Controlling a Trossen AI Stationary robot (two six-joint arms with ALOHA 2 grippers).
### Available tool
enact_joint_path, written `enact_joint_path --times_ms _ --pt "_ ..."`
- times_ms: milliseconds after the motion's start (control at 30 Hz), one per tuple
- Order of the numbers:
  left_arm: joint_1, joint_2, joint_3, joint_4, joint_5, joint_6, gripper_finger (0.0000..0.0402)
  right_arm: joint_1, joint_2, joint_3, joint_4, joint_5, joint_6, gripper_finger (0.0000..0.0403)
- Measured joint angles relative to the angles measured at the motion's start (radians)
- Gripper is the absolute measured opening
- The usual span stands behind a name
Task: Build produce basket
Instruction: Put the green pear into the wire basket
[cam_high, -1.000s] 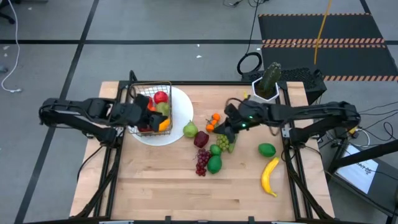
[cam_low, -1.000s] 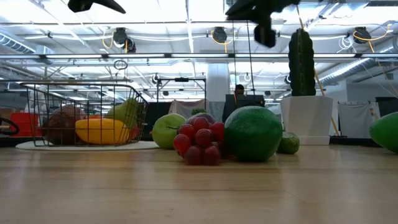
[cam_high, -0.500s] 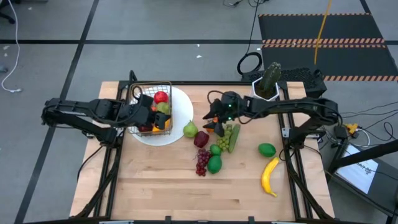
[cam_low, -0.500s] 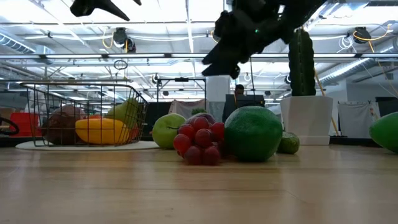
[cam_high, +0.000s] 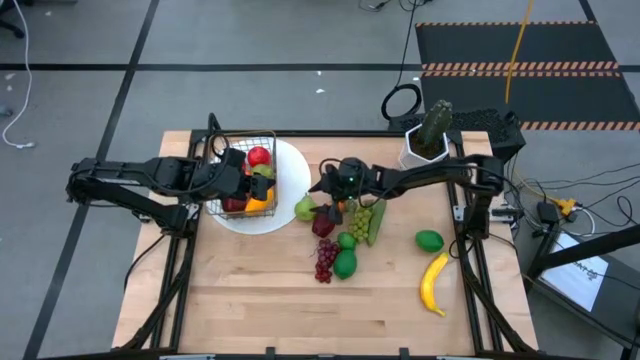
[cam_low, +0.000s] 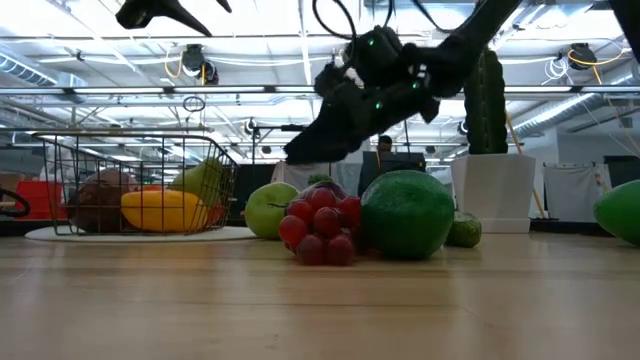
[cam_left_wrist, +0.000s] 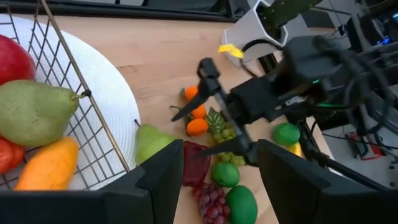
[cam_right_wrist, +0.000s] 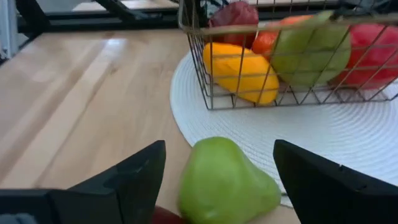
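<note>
Lying nearest on the pale wood-plank table is a curved yellow banana, smooth-skinned, at the near right. No readable writing or labels show anywhere.

Next back, a glossy oval lime sits alone at right. At centre, a knobbly bunch of red grapes touches a larger dimpled green fruit. Just beyond them lie a small green ball, a dark red apple, a bunch of green grapes and a long ridged cucumber, all close together.

Right gripper hangs low over this cluster, dark fingers spread apart, holding nothing; between them in the right wrist view sits a smooth green pear, just beside the rim of the white plate. Small oranges lie just right of the gripper.

The plate is round with fine concentric ribbing. On it, at far left, stands the basket, thin dark wire, see-through sides. Inside: a red apple, a green pear, a yellow-orange fruit.

Left gripper hovers over the basket, fingers partly apart, empty.

Far right: a white angular pot holding a green cactus.
</note>
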Motion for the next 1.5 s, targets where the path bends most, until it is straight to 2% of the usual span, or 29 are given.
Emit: enact_joint_path --times_ms 133,333,433,833,1033,1200,1500 --pt "0.000 0.000 0.000 0.016 0.000 0.000 0.0202 0.000 0.063 0.000 0.082 -0.002 0.001 0.0307" --pt "0.000 0.000 0.000 0.016 0.000 -0.022 0.0202 0.005 0.091 0.000 0.099 0.000 0.007 0.0360" --pt "0.000 0.000 0.000 0.016 0.000 -0.029 0.0202 0.011 0.100 0.000 0.125 0.001 -0.003 0.0369" --pt "0.000 0.000 0.000 0.035 0.000 -0.056 0.0202 0.034 0.167 0.001 0.169 0.038 0.010 0.0359" --pt "0.000 0.000 0.000 0.074 -0.001 -0.050 0.0202 0.038 0.166 0.001 0.172 0.054 -0.045 0.0343" --pt "0.000 0.000 0.000 0.080 -0.018 -0.045 0.0202 0.039 0.164 0.003 0.132 0.055 -0.038 0.0318" --pt "0.013 0.000 0.000 0.082 -0.019 -0.034 0.0202 0.046 0.163 0.004 0.062 0.109 -0.035 0.0314"
